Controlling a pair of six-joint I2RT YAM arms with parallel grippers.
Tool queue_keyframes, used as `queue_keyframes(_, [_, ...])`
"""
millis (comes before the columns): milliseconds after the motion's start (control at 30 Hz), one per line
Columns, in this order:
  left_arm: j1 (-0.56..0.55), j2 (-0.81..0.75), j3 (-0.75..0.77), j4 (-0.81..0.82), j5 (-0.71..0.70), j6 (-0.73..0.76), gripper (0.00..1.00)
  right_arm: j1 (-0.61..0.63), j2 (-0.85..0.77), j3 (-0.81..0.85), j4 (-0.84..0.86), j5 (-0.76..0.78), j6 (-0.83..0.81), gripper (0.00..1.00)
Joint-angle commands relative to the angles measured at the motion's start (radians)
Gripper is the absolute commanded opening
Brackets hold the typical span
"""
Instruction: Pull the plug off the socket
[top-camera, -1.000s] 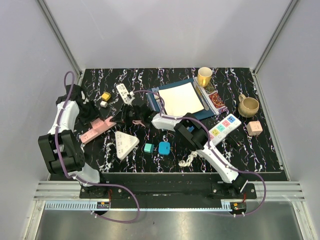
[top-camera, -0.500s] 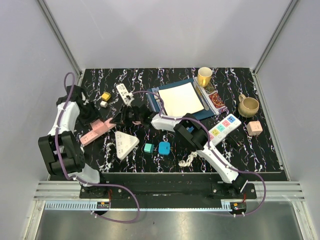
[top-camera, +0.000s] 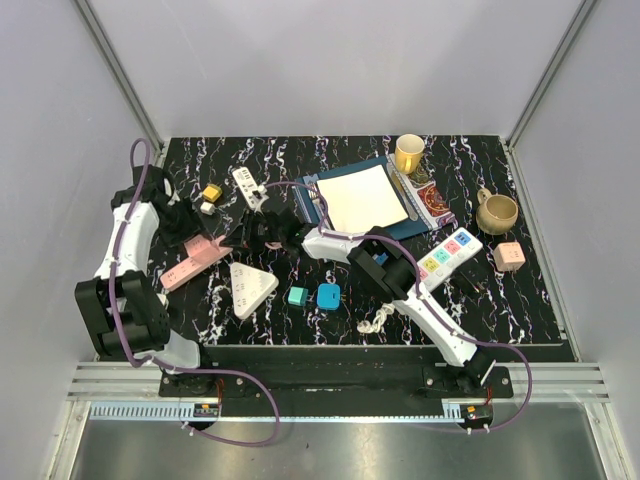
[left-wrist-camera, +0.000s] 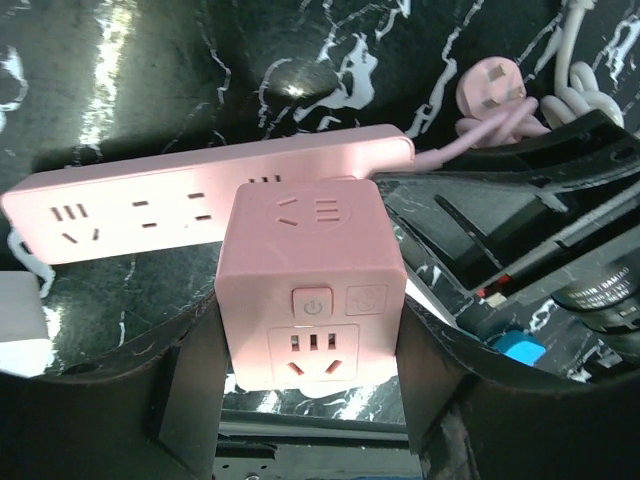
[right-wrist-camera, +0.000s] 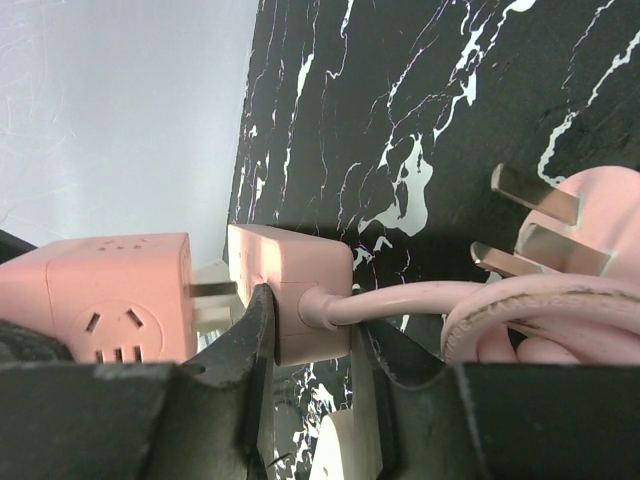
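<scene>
Bright, even overhead light with soft shadows. White glare patch on the glossy desk (left-wrist-camera: 300, 85), left wrist view. Right wrist view: tool fingers (right-wrist-camera: 215, 410) dark and blurred up close.

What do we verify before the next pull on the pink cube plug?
1. Left gripper clamps pink cube plug on both sides: ok.
2. Right gripper pins pink power strip at its cord end: ok.
3. Prong shows bare between cube and strip: ok.
4. Prong tips fully out of the socket: cannot tell, hidden in both wrist views.
5. Strip's own lead plug lies unplugged, blades bare: ok.
</scene>
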Motion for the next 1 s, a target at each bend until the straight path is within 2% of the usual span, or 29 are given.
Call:
queue_keyframes(0, [0.007, -0.061, 0.075, 0.002, -0.100, 0.007, 0.00, 0.012, 0.032, -0.020, -0.201, 0.070, -0.122, 0.00])
queue_keyframes(167, [0.008, -0.079, 0.148, 0.001, -0.201, -0.019, 0.00, 0.012, 0.025, -0.013, -0.192, 0.058, -0.111, 0.03])
queue_keyframes(267, [0.008, -0.061, 0.167, 0.022, -0.265, -0.027, 0.00, 0.012, 0.000, -0.029, -0.186, 0.054, -0.113, 0.11])
queue_keyframes(300, [0.010, -0.053, 0.167, 0.028, -0.273, -0.027, 0.00, 0.012, -0.010, -0.029, -0.184, 0.050, -0.113, 0.22])
queue_keyframes(500, [0.048, 0.055, 0.213, 0.053, -0.263, 0.000, 0.00, 0.012, -0.081, -0.035, -0.192, 0.011, -0.123, 0.61])
queue_keyframes(533, [0.053, 0.066, 0.218, 0.058, -0.264, 0.003, 0.00, 0.012, -0.092, -0.037, -0.193, 0.008, -0.126, 0.73])
queue_keyframes(567, [0.053, 0.079, 0.224, 0.065, -0.269, 0.006, 0.00, 0.012, -0.101, -0.037, -0.204, 0.010, -0.130, 0.79])
queue_keyframes(867, [0.080, 0.244, 0.296, 0.064, -0.275, 0.024, 0.01, 0.012, -0.221, -0.073, -0.224, -0.031, -0.148, 1.00])
queue_keyframes(900, [0.080, 0.269, 0.305, 0.064, -0.278, 0.021, 0.06, 0.012, -0.243, -0.078, -0.223, -0.034, -0.153, 1.00])
queue_keyframes(967, [0.080, 0.293, 0.328, 0.055, -0.281, 0.007, 0.10, 0.012, -0.268, -0.086, -0.223, -0.047, -0.162, 1.00])
